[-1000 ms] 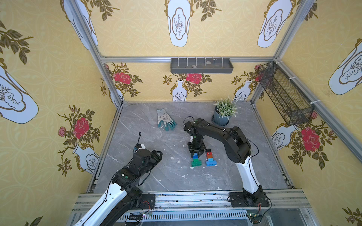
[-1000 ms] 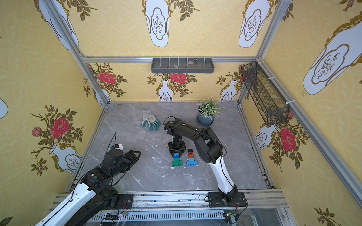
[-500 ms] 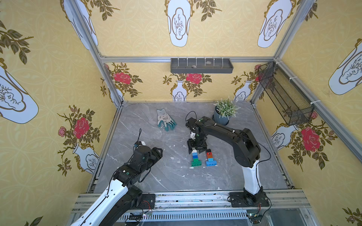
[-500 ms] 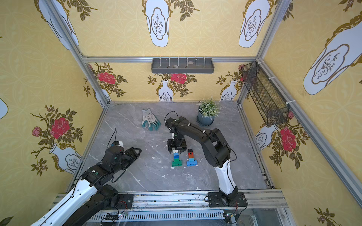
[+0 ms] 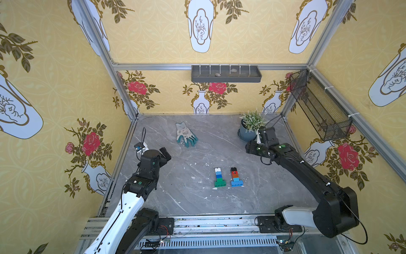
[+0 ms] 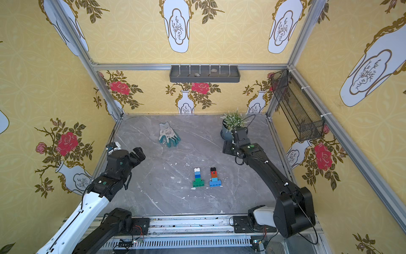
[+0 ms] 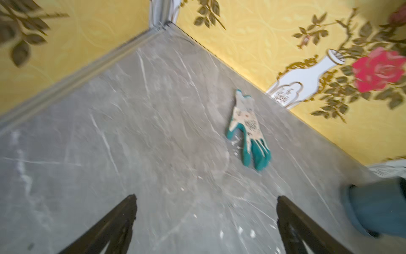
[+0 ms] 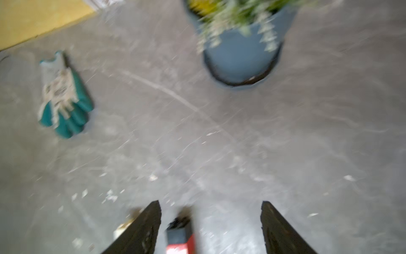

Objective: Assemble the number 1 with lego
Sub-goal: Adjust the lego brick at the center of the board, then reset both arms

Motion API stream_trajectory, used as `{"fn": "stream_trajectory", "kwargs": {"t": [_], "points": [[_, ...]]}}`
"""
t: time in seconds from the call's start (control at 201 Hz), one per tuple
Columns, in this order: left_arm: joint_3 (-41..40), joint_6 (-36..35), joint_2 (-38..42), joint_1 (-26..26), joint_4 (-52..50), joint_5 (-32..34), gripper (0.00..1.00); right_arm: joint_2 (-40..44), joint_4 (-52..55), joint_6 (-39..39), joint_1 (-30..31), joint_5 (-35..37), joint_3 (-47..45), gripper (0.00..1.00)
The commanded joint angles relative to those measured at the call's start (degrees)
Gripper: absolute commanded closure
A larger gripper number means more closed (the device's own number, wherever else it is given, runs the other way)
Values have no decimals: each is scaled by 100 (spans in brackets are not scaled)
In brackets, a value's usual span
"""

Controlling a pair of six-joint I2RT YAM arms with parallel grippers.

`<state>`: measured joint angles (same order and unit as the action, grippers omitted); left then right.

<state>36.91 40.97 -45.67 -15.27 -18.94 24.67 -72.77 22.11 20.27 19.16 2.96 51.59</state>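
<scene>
Two short rows of lego lay flat on the counter (image 5: 186, 198), side by side but not touching: the green-footed stack (image 5: 219, 178) topped in white, the blue-footed stack (image 5: 236, 177) topped in black and red. Both arms stood well apart from them, released and empty. The left fingers (image 5: 165, 154) hung spread near the left wall, the right fingers (image 5: 250, 147) just beside the potted plant (image 5: 250, 127). A work glove (image 5: 185, 137) lay farther back.

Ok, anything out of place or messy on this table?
White flecks litter the table around the green-based lego and the blue-based lego; a work glove lies loose toward the back. Both builds look intact.
</scene>
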Motion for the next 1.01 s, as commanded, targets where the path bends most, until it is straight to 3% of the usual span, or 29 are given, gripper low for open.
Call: {"fn": "stream_trajectory", "kwargs": {"t": [0.0, 0.08, 0.169, 0.219, 0.319, 0.513, 0.617, 0.717, 0.826, 0.911, 1.001], "points": [[-63, -1423, -263, 472, 994, 521, 0, 286, -2636, -1492, -633, 383, -1118, 23], [-318, -2125, -551, 973, 1811, -180, 0, 89, -4244, -2157, -1174, 178, -1986, 22], [-447, -2306, -969, 1561, 2268, -980, 1, -483, -5312, -2120, -1784, -406, -2381, 22], [-526, -2595, -1186, 1636, 2551, -1087, 1, -634, -5504, -2286, -1905, -599, -2327, 22], [-905, -3238, -1465, 1639, 3248, -1092, 0, -1081, -6889, -2030, -2194, -1336, -2530, 22], [-1850, -3875, -1607, 1704, 4814, -1338, 0, -1619, -7164, -1773, -2267, -1707, -2446, 23], [-2169, -3925, -1910, 1786, 5655, -1727, 0, -1005, -6663, -1676, -2265, -1803, -2507, 24], [-2552, -3986, -2405, 1782, 6673, -1884, 0, -214, -5402, -1799, -2263, -1670, -2418, 24], [-2751, -4149, -2904, 1766, 7544, -2067, 0, 349, -5007, -1912, -2450, -1620, -2961, 24], [-2708, -4097, -2805, 1764, 7264, -2071, 0, 412, -5813, -1858, -2611, -1748, -3608, 23], [-2729, -4097, -2843, 1764, 7390, -2075, 0, -131, -7022, -1869, -2706, -1859, -3852, 21]]}}
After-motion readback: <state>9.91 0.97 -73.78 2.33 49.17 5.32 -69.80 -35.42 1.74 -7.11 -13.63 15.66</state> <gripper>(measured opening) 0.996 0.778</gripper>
